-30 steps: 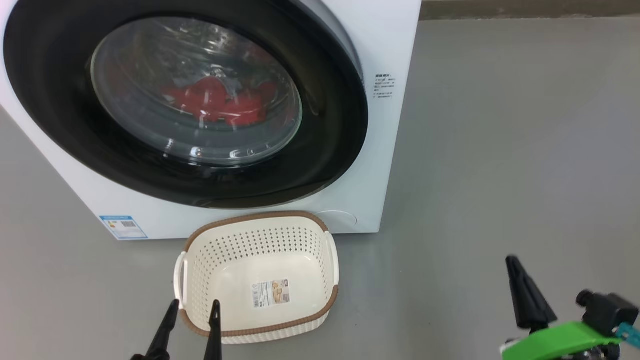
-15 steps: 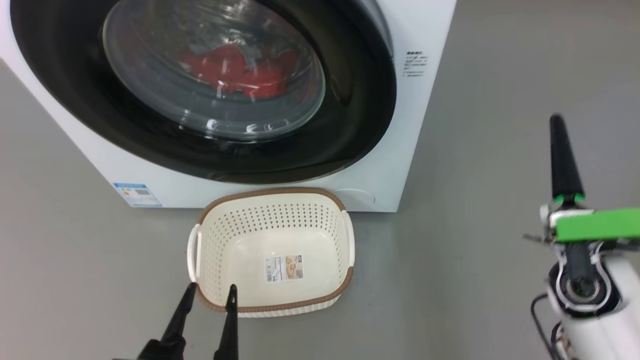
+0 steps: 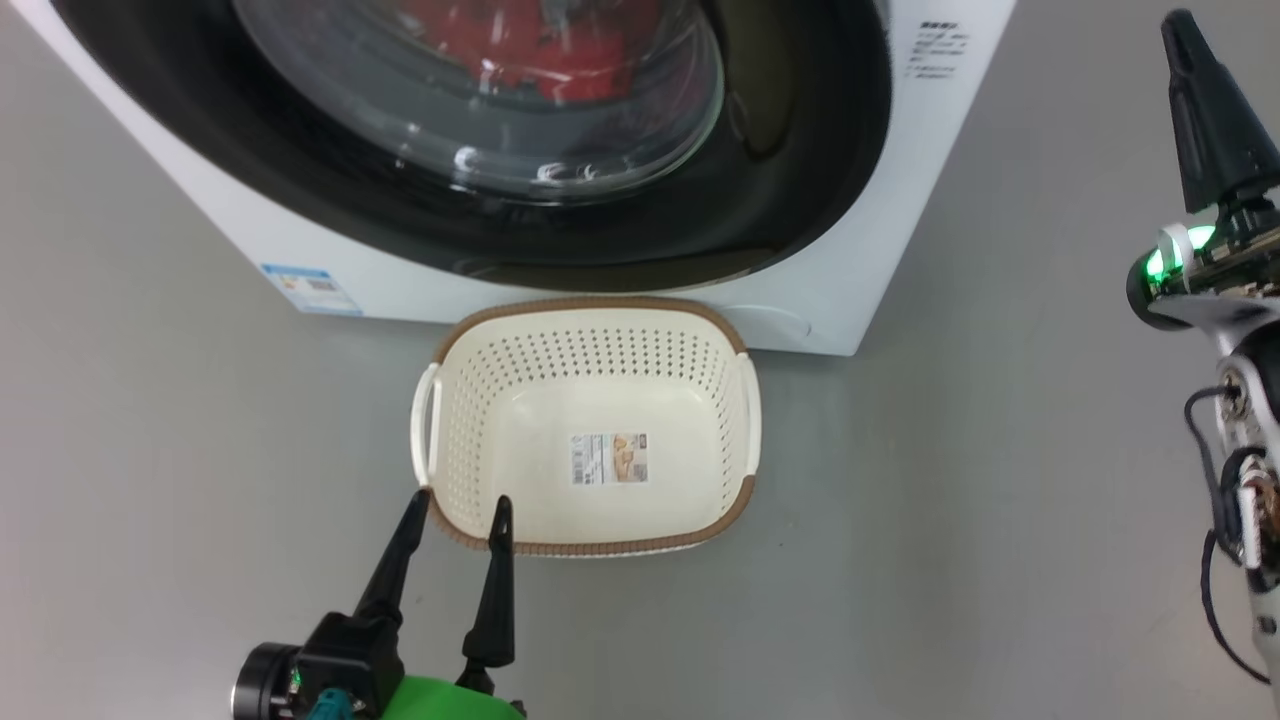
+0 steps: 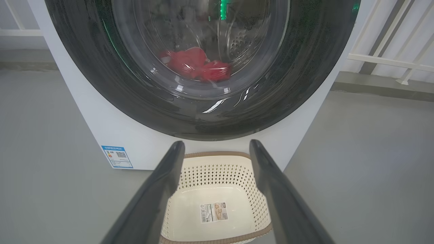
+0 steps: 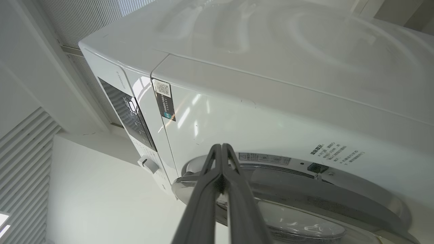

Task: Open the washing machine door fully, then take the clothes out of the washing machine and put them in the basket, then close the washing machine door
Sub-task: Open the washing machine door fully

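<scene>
The door (image 3: 820,180) sits closed flat on the washer (image 3: 850,290) front, its black rim unbroken around the glass; the clothes (image 4: 196,66) lie behind that glass, a red heap low in the drum, nothing taken out yet. The basket (image 3: 600,360) stands on the floor (image 3: 1000,500) just in front of the washer, under the door's lower edge, empty but for its paper label.

The left gripper (image 3: 461,497) is held level in front of the washer, high above the basket, jaws spread wide and holding nothing; one fingertip looks to overlap the rim, though it does not touch. The right gripper (image 3: 1178,30) is up off the washer's right front corner, well clear of it, fingers pressed together with nothing between them; its own camera looks along them at the door's edge and the washer's upper front.

So this looks like the very first step, opening the door, with the arm on its way and no contact made. I'd say the next move calls for the right gripper to reach the door's rim on the washer's right side, get a fingertip behind the edge or part its jaws for a hold, then pull outward in an arc; where the hinge sits I cannot tell.
</scene>
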`<state>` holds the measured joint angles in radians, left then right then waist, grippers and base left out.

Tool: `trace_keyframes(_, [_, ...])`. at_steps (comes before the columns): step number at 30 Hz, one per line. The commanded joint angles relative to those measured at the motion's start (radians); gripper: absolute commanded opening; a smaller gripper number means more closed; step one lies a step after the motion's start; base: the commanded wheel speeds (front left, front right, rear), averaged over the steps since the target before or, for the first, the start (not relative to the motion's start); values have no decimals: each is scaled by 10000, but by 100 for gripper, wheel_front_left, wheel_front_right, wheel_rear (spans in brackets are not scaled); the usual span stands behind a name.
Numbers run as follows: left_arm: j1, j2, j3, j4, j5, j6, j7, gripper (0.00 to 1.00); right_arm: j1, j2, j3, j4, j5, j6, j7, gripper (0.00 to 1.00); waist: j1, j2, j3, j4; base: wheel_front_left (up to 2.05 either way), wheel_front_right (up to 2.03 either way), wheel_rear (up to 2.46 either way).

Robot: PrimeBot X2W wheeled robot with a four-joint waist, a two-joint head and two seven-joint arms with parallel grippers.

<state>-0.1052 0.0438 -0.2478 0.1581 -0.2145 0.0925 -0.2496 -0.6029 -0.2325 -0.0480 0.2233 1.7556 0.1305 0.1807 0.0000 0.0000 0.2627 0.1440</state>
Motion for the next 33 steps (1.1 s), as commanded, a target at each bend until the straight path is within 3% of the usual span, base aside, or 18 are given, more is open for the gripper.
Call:
trace_keyframes(1, [-242,64,239,-286,-86,76,-122,100,-304,-109,110,-160,136,2,213,0,0,0,351,324,0,0,0])
trace_keyframes(7, [-466,64,-147,-306,-294,233,-122,100,-1168,-449,310,851,493,2,2710,0,0,0,720,615,0,0,0])
trace_keyframes(12, [-628,64,-392,-320,-440,325,-122,100,-1856,-648,305,1296,469,2,3861,0,0,0,962,818,0,0,0])
trace_keyframes(25, [-930,64,-888,-386,-695,499,-122,100,-3353,-923,319,2384,355,2,5487,0,0,0,1492,1218,0,0,0])
trace_keyframes(33, [-1019,64,-1073,-444,-811,607,-122,100,-3944,-971,271,2923,129,2,5657,0,0,0,1706,1384,0,0,0])
